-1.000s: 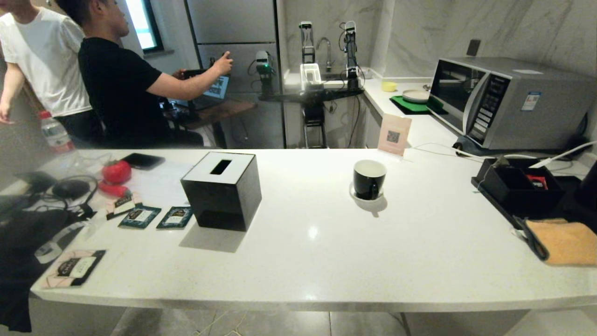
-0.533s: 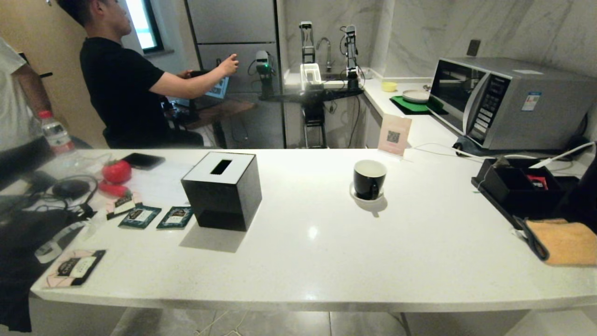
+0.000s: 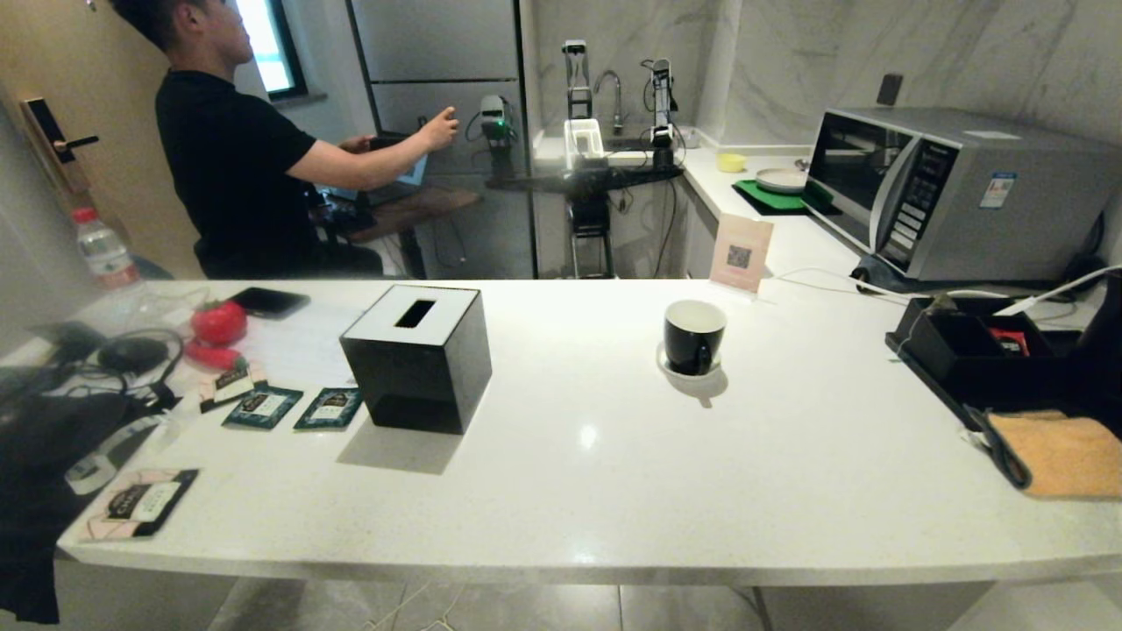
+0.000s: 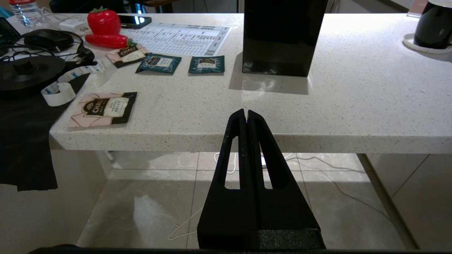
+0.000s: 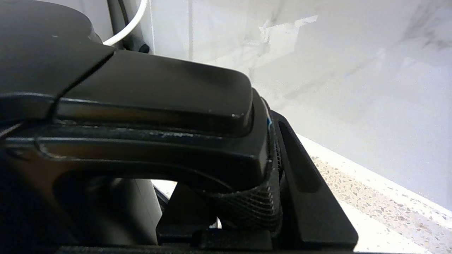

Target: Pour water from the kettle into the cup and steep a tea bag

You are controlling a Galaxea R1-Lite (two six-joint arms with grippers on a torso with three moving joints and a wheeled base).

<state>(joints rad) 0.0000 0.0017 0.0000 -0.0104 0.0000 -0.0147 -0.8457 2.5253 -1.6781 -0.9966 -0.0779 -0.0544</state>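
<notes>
At the head view's right edge the kettle [image 3: 1106, 346] is now seen no higher than a second ago, its handle clamped by the right gripper [image 5: 247, 197]; the cup [image 3: 693, 336] waits unpoured on the counter [image 3: 614, 473]; the left gripper [image 4: 246, 116] is kept shut, empty.

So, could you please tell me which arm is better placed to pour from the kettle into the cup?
The right. The right gripper has its fingers closed on the kettle handle at the counter's right end. The left gripper is shut and empty, in front of the counter edge. The cup stands on its saucer between them.
</notes>
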